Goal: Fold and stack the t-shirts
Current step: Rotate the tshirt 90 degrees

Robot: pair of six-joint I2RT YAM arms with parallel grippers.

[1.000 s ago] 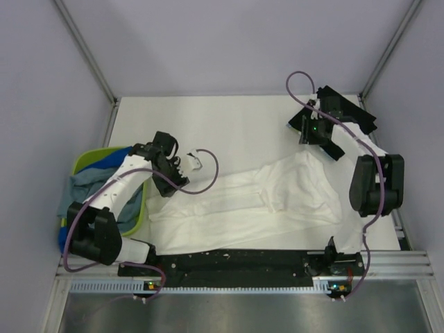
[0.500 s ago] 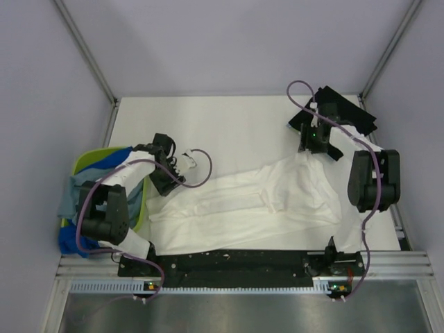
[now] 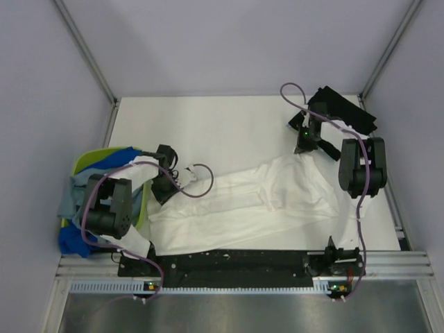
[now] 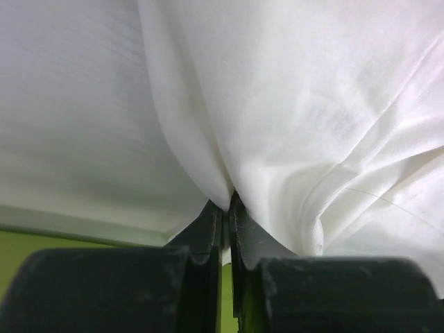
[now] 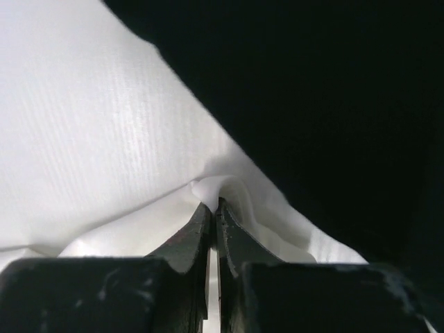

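Note:
A large white t-shirt (image 3: 243, 208) lies spread and rumpled across the table, its print not showing. My left gripper (image 3: 168, 193) is at its left corner, beside the basket, shut on a pinch of the white cloth (image 4: 229, 198). My right gripper (image 3: 307, 151) is at the shirt's far right corner, shut on a fold of the same white cloth (image 5: 214, 198). A black t-shirt (image 3: 343, 111) lies at the back right, filling the dark upper right (image 5: 333, 104) of the right wrist view. Blue and grey-blue t-shirts (image 3: 87, 182) spill out of the basket.
A lime-green basket (image 3: 142, 208) stands at the table's left edge under the left arm. A black rail (image 3: 236, 262) runs along the near edge between the arm bases. Grey walls and metal frame posts close in the table on three sides.
Both grippers have come down onto the white shirt and closed on it. The left arm folded back toward the basket; the right arm swung inward at the far right corner.

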